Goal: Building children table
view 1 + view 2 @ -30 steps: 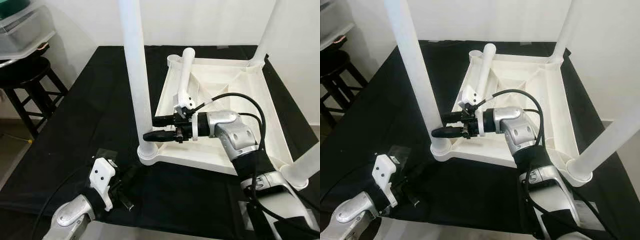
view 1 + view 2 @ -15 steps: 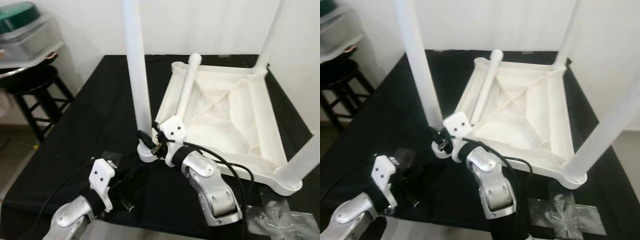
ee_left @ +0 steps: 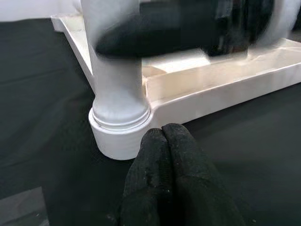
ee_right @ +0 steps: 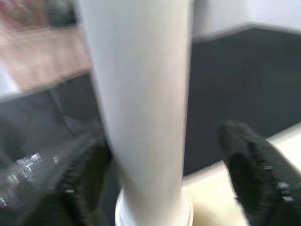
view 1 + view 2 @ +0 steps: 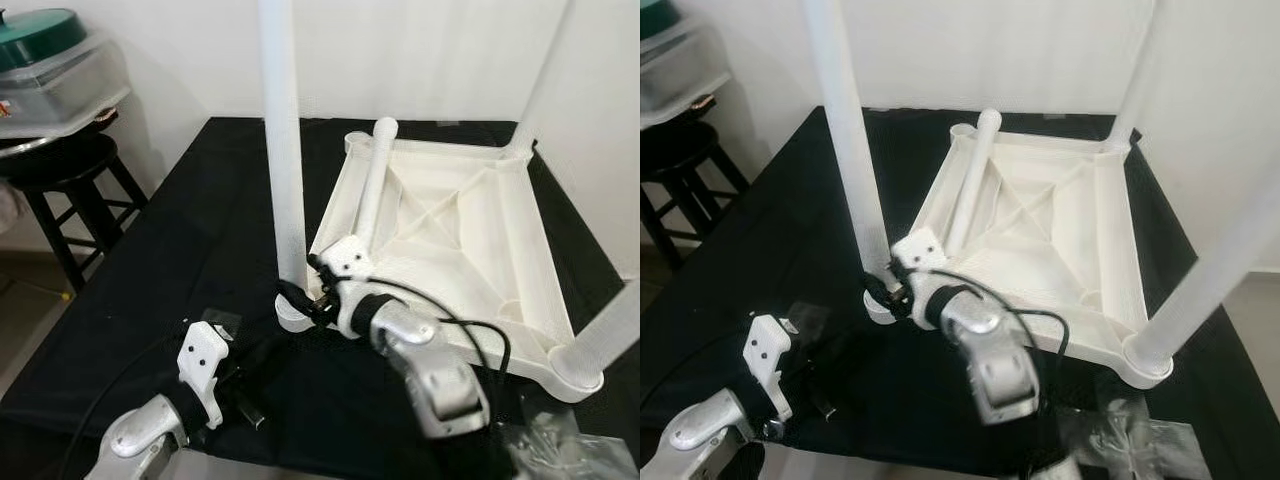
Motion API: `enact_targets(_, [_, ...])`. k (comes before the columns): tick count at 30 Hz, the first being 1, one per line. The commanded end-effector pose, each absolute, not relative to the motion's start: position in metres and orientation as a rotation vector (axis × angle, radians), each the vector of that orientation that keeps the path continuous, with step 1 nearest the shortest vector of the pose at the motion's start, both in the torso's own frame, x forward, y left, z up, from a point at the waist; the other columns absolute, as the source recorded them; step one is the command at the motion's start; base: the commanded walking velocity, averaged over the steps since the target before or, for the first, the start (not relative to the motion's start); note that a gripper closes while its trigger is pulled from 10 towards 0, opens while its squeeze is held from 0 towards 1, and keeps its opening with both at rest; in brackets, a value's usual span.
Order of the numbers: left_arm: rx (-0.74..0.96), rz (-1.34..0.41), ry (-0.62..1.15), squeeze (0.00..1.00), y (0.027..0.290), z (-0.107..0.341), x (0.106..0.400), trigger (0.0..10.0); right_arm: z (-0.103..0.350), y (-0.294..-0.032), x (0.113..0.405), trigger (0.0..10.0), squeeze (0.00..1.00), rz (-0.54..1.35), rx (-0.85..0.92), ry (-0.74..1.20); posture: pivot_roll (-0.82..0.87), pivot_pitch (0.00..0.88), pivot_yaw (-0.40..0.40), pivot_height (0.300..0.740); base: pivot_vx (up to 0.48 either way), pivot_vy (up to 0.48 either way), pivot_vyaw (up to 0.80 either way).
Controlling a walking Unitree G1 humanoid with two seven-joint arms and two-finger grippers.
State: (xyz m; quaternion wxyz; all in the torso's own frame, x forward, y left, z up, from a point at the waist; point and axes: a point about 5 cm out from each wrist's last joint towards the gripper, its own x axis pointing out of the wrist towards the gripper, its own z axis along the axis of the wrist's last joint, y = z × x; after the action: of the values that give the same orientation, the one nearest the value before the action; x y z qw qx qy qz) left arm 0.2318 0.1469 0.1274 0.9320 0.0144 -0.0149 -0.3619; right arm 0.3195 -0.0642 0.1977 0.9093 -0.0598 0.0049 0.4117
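The right arm is bent sharply at the elbow and reaches across toward the robot's left, its wrist low at the near-left corner of the upturned children's table (image 5: 470, 230). The right claw (image 4: 164, 165) stands open, one black finger on either side of the near-left leg (image 5: 284, 150) just above its base; the right wrist view is blurred, so contact between fingers (image 4: 256, 167) and leg cannot be confirmed. The left arm is low at the near edge, forearm pointing forward, with a white block mounted on its wrist. The left claw (image 3: 162, 134) is closed, fingertips pressed together with nothing between them, resting just before the round socket (image 3: 120, 132) that receives the near-left leg, near it but not clearly touching. The table is white plastic, lying top-down on the worktop (image 5: 180, 250), which is covered in black cloth. Its ribbed underside faces up. Three legs stand upright in corner sockets: near-left, far-right (image 5: 535, 90) and near-right (image 5: 610, 335). A fourth leg (image 5: 372, 180) lies loose inside the frame along the left edge, one end at the far-left corner. A dark stool (image 5: 70, 190) stands beside the worktop on the left, carrying a clear lidded container (image 5: 55, 75).
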Motion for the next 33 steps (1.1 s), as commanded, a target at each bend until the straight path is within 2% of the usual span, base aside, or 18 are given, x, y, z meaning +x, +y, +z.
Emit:
enact_targets(1, [0.027,-0.742,-0.02,0.0,0.146,0.124,0.231,10.0,0.221,-0.066,0.324,10.0,1.0,0.965,-0.106,-0.1,-0.02,0.15,0.009,0.74,0.0,0.0,0.0])
enact_targets(3, [0.029,-0.742,-0.021,0.0,0.145,0.123,0.231,10.0,0.231,-0.066,0.327,10.0,1.0,1.139,-0.168,-0.119,-0.02,0.147,0.008,0.74,0.0,0.0,0.0])
enact_targets(4, [0.03,-0.742,-0.021,0.0,0.145,0.123,0.231,10.0,0.233,-0.066,0.327,10.0,0.17,1.245,-0.199,-0.107,-0.02,0.147,0.008,0.74,0.0,0.0,0.0])
enact_targets(5, [0.031,-0.742,-0.021,0.0,0.145,0.123,0.231,10.0,0.234,-0.065,0.328,10.0,0.17,1.311,-0.217,-0.095,-0.02,0.147,0.008,0.74,0.0,0.0,0.0])
enact_targets(6, [0.032,-0.743,-0.02,0.0,0.145,0.123,0.231,10.0,0.234,-0.065,0.33,10.0,0.0,1.357,-0.239,-0.077,-0.01,0.146,0.013,0.74,0.0,0.0,0.0])
enact_targets(8, [0.033,-0.744,-0.019,0.0,0.145,0.123,0.231,10.0,0.234,-0.065,0.331,10.0,0.0,1.38,-0.248,-0.066,-0.01,0.146,0.013,0.74,0.0,0.0,0.0])
enact_targets(11, [0.038,-0.748,-0.016,0.0,0.143,0.122,0.229,10.0,0.236,-0.056,0.338,10.0,0.0,1.554,-0.21,-0.025,0.01,0.146,0.009,0.74,0.0,0.0,0.0])
enact_targets(12, [0.039,-0.748,-0.016,0.0,0.143,0.122,0.229,10.0,0.235,-0.053,0.342,6.2,0.0,1.551,-0.2,-0.013,0.01,0.148,0.008,0.74,0.0,0.0,0.0])
enact_targets(13, [0.039,-0.748,-0.016,0.0,0.143,0.122,0.229,10.0,0.235,-0.053,0.342,6.2,0.0,1.551,-0.2,-0.013,0.01,0.148,0.008,0.74,0.0,0.0,0.0])
enact_targets(14, [0.04,-0.748,-0.017,0.0,0.142,0.122,0.229,10.0,0.233,-0.049,0.346,0.0,0.0,1.546,-0.188,0.008,0.01,0.147,0.007,0.74,0.0,0.0,0.0])
enact_targets(20, [0.04,-0.748,-0.018,0.0,0.142,0.122,0.228,10.0,0.231,-0.049,0.351,0.0,0.0,1.588,-0.19,0.02,0.01,0.149,0.005,0.74,0.0,0.0,0.0])
enact_targets(29, [0.035,-0.748,-0.022,0.0,0.141,0.123,0.228,10.0,0.233,-0.064,0.364,0.0,0.0,1.386,-0.208,-0.038,0.0,0.155,0.006,0.74,0.0,0.0,0.0])
enact_targets(32, [0.033,-0.747,-0.023,0.0,0.142,0.124,0.227,10.0,0.227,-0.073,0.366,0.0,0.0,1.127,-0.212,-0.058,-0.01,0.162,0.001,0.74,0.0,0.0,0.0])
enact_targets(33, [0.033,-0.747,-0.023,0.0,0.143,0.124,0.226,10.0,0.214,-0.071,0.365,0.0,0.0,0.909,-0.169,-0.043,-0.01,0.163,-0.004,0.74,0.0,0.0,0.0])
